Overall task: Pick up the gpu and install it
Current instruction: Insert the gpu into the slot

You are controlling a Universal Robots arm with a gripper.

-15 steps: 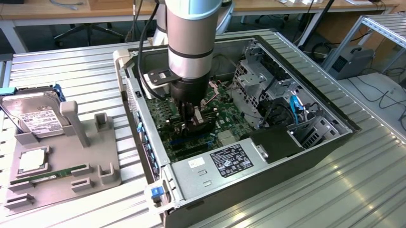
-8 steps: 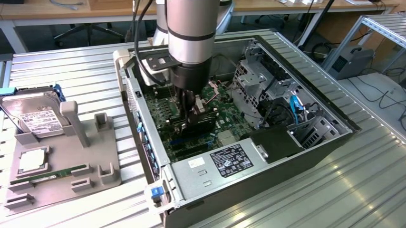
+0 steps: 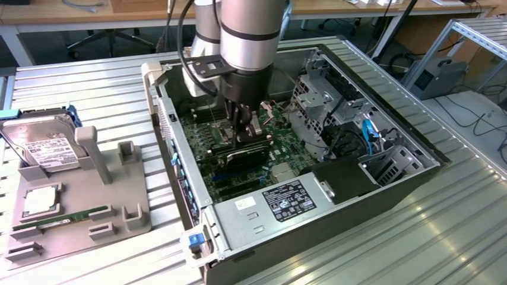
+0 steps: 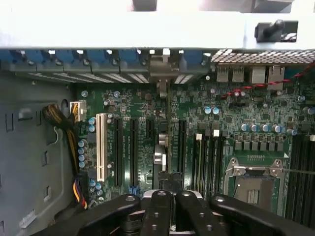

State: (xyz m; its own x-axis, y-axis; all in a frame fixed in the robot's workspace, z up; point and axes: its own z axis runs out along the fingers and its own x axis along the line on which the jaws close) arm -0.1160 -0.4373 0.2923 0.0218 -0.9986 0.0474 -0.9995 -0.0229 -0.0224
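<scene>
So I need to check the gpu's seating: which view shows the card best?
The wrist view: the gpu appears edge-on, running from the gripper down over the motherboard slots to its bracket at the case's rear wall. In the exterior view the gpu is a dark slab partly hidden beneath the arm.

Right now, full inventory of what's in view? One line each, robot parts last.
gpu: 1, black, on edge inside the case over the motherboard, in the pincer.
computer case: 1, dark grey, open, on the table.
motherboard: 1, green, on the case floor.
power supply: 1, silver with a black label, at the case's near end.
hard drive: 1, silver with a white label, upright in the holder.
memory stick: 1, green, lying on the holder.
holder: 1, grey, at the exterior view's left.
table: 1, ribbed silver metal.
arm: 1, silver, reaching down into the case.
pincer: 1, black, closed on the gpu.
</scene>
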